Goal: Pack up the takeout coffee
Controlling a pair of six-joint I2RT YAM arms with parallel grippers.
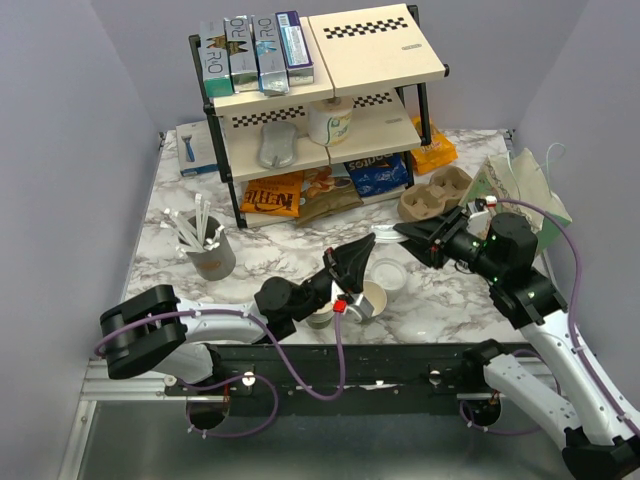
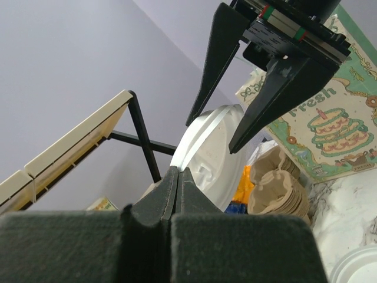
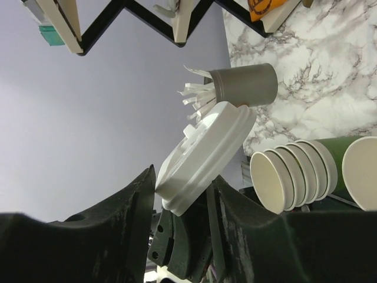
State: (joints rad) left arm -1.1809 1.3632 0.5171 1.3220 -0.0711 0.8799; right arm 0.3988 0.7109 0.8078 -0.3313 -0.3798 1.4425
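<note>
White lid (image 3: 203,156) in shut left pincer (image 2: 178,174), right pincer (image 3: 182,178) astride, perhaps touching.

Robot lab test cell staged as a café counter, plain lilac partition walls (image 1: 60,150), marble-pattern tabletop (image 1: 260,255), two black-and-white robot arms (image 1: 215,325) bolted to an aluminium rail (image 1: 130,385), black-framed cream three-tier shelf (image 1: 375,45) with flat-lying product boxes (image 1: 255,50), snack bags (image 1: 272,195), brown cardboard cup carrier (image 1: 430,195), grey cup of white stirrers (image 1: 212,255)
</note>
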